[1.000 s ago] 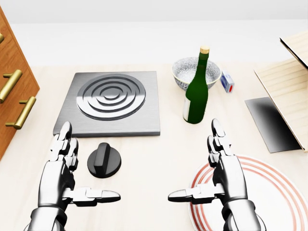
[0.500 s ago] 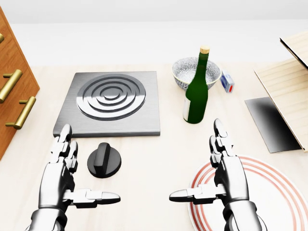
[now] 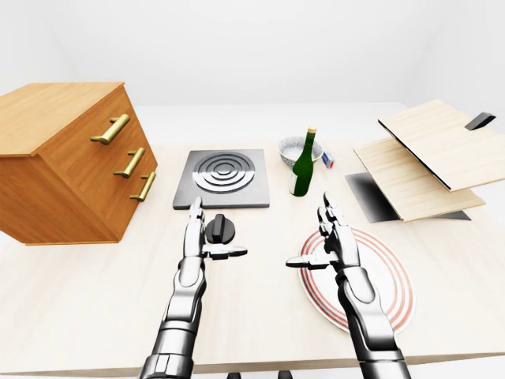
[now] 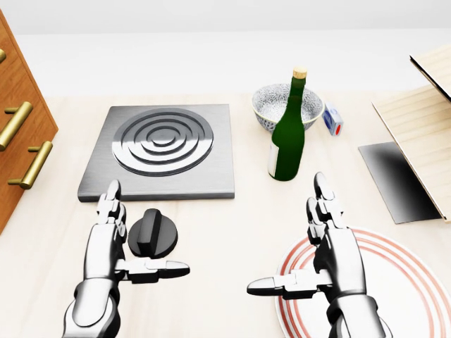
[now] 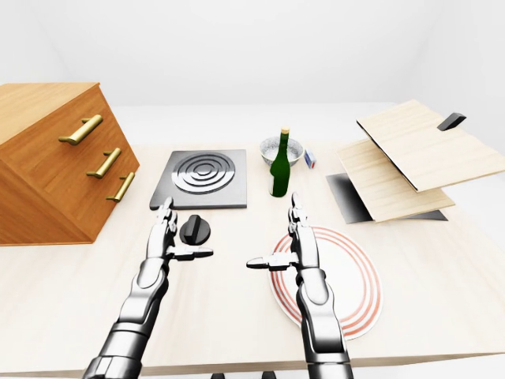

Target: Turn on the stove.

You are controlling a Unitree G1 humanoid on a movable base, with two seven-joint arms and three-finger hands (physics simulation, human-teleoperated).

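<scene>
Black stove knob [image 4: 152, 234], one, between spread left hand [image 4: 113, 248] fingers; right hand [image 4: 325, 255] open too.

- Stove [image 3: 222, 178] lies just above frame centre, a grey slab with ringed burner.
- Black knob [image 3: 220, 229] sits just below it on the table [image 3: 79, 276].
- Left hand [image 3: 197, 241] is open, fingers upright at the knob's left, thumb stretched beneath the knob.
- Right hand [image 3: 333, 241] is open over the upper left rim of the red-ringed plate [image 3: 387, 292], lower right.
- Green bottle [image 3: 302, 165] stands right of the stove, bowl [image 3: 296, 148] just above it.
- Wooden drawer chest [image 3: 71, 162] fills the left.
- Tilted wooden boards [image 3: 422, 158] sit at the right.
</scene>
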